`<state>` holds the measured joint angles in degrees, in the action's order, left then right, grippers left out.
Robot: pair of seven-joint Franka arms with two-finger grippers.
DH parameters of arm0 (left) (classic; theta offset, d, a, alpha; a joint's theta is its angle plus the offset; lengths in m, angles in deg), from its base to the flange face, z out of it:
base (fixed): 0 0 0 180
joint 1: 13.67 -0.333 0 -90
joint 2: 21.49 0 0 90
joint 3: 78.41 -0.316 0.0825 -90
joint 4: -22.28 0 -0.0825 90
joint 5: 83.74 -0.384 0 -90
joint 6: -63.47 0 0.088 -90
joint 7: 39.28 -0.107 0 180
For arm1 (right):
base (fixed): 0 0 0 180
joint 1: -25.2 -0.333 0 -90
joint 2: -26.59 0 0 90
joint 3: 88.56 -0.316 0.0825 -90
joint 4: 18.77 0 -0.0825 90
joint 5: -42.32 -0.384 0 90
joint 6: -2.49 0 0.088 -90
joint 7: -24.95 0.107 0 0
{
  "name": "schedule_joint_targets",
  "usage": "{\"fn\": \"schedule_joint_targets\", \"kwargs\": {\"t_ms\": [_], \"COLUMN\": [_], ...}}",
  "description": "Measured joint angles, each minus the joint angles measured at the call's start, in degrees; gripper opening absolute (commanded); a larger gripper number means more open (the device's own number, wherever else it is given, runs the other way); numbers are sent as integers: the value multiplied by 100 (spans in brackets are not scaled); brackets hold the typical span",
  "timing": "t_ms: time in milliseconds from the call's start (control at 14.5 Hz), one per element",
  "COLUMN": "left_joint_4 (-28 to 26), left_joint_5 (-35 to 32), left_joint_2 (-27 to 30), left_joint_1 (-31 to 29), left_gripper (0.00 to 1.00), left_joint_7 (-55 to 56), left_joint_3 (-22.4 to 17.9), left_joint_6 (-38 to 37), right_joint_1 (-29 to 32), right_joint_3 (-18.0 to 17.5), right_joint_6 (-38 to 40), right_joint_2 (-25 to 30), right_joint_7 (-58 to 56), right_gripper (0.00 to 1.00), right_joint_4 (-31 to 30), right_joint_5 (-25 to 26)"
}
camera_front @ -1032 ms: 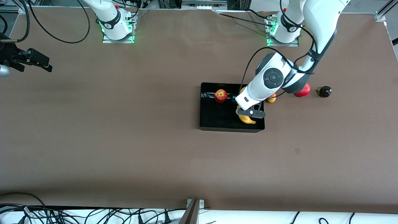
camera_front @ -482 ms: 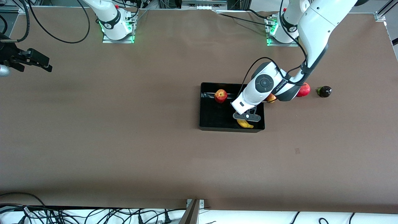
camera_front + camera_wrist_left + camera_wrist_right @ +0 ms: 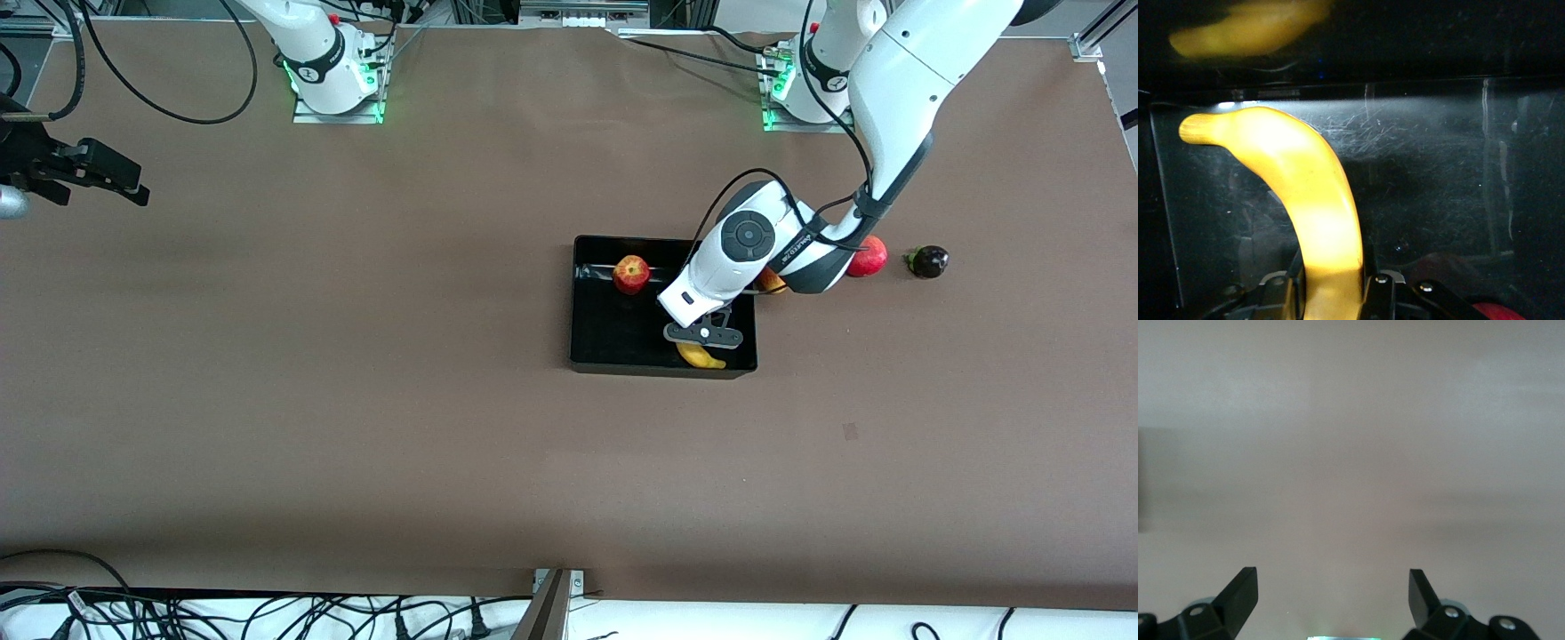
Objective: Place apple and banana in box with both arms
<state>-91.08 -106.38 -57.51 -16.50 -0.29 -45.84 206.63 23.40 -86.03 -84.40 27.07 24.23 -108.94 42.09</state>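
Left gripper (image 3: 704, 336) clamps the banana (image 3: 701, 355) low in the box (image 3: 589, 307) corner nearest the front camera at the left arm's end, long axis running toward that front wall; right gripper (image 3: 1331, 600), jaws wide, waits over bare table.

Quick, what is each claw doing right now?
Left gripper: inside the box, closed on the banana.
Right gripper: open, holding nothing, waiting over the table.
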Motion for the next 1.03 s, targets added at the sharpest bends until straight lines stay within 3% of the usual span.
{"fn": "schedule_joint_targets", "kwargs": {"t_ms": [482, 688, 1032], "left_joint_4": [180, 689, 2011], "left_joint_5": [0, 478, 1433], "left_joint_2": [64, 534, 1493], "left_joint_1": [-49, -79, -359], "left_gripper": [100, 100, 100], "left_joint_7": [175, 257, 84], "left_joint_3": [-9, 8, 6], "left_joint_6": [-263, -1444, -3733], "right_joint_1": [0, 0, 1], "right_joint_3": [0, 1, 2], "right_joint_6": [0, 0, -2], "right_joint_2": [0, 0, -1], "right_joint_7": [0, 0, 0], "right_gripper": [100, 100, 100], "right_joint_4": [0, 1, 3], "right_joint_5": [0, 0, 0]}}
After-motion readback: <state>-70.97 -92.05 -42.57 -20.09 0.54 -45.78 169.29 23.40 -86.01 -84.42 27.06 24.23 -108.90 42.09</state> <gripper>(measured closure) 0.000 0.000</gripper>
